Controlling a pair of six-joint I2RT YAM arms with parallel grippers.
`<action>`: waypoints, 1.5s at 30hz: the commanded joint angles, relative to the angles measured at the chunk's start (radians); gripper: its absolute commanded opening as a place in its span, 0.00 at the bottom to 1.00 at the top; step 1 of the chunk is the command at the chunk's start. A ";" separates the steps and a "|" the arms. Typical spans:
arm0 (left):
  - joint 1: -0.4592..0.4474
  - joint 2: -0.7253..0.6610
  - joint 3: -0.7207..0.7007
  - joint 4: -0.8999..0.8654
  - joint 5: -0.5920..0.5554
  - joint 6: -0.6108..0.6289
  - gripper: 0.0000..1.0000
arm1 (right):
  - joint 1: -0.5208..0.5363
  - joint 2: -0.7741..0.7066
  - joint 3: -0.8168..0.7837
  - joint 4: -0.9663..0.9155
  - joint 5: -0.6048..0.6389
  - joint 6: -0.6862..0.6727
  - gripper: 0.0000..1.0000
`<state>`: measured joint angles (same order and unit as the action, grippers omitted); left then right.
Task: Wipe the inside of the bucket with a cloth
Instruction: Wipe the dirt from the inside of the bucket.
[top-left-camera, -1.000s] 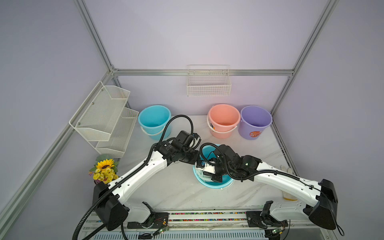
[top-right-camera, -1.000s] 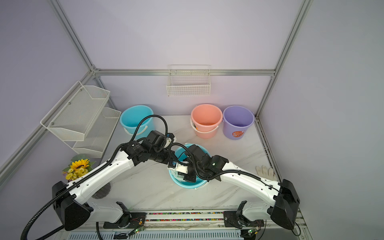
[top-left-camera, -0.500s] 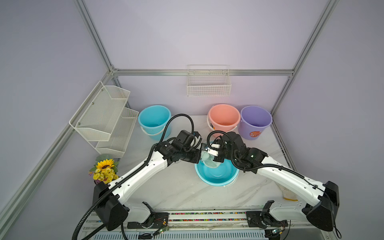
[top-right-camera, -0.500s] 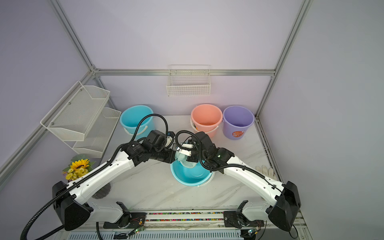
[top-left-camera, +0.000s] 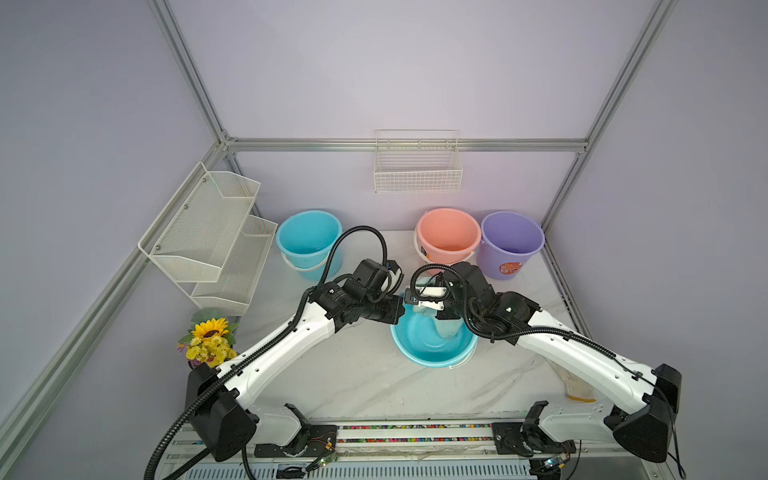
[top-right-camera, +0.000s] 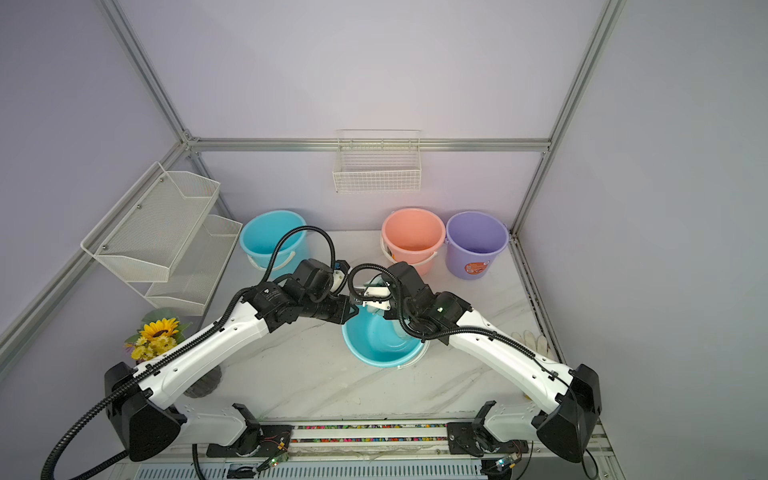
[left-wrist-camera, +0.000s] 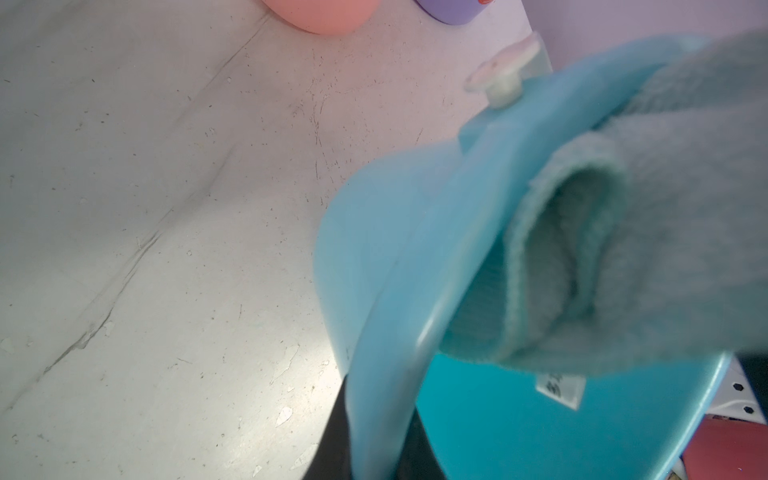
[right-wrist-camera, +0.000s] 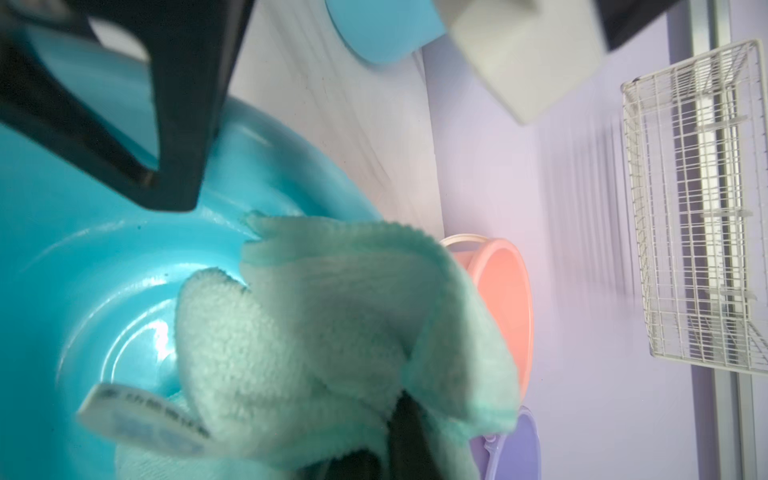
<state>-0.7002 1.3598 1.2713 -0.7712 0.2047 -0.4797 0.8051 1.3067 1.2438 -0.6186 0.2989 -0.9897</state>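
Cloth (right-wrist-camera: 332, 332), soft and light mint terry, hangs bunched inside the tilted teal bucket (top-left-camera: 415, 358) at mid-table. The right gripper (right-wrist-camera: 403, 432) pinches it tight, and the left gripper (top-left-camera: 397, 311) clamps the bucket's rim. Such limp fabric is likely best held at a gathered fold.

Both top views sit high at the rig's front, looking down toward the back wall (top-left-camera: 374, 83), sharing the whole table (top-left-camera: 357, 374). Left wrist view is very near the bucket (left-wrist-camera: 365, 249) rim and cloth (left-wrist-camera: 644, 228), facing the pink bucket (left-wrist-camera: 320, 16). Right wrist view looks close into the bucket, wire basket (right-wrist-camera: 698, 208) far beyond.
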 joint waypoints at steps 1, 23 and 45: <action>-0.012 -0.027 0.034 0.015 0.036 0.017 0.00 | -0.004 -0.032 0.038 -0.163 0.100 -0.078 0.00; -0.011 -0.061 0.078 0.010 -0.105 0.052 0.00 | 0.057 -0.010 0.176 -0.600 -0.189 0.138 0.00; -0.012 -0.004 0.047 0.025 0.008 0.024 0.00 | 0.126 0.058 0.110 -0.216 -0.635 0.254 0.00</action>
<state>-0.7147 1.3636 1.2980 -0.8021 0.1715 -0.4358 0.9161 1.3621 1.3678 -0.9627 -0.2501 -0.7593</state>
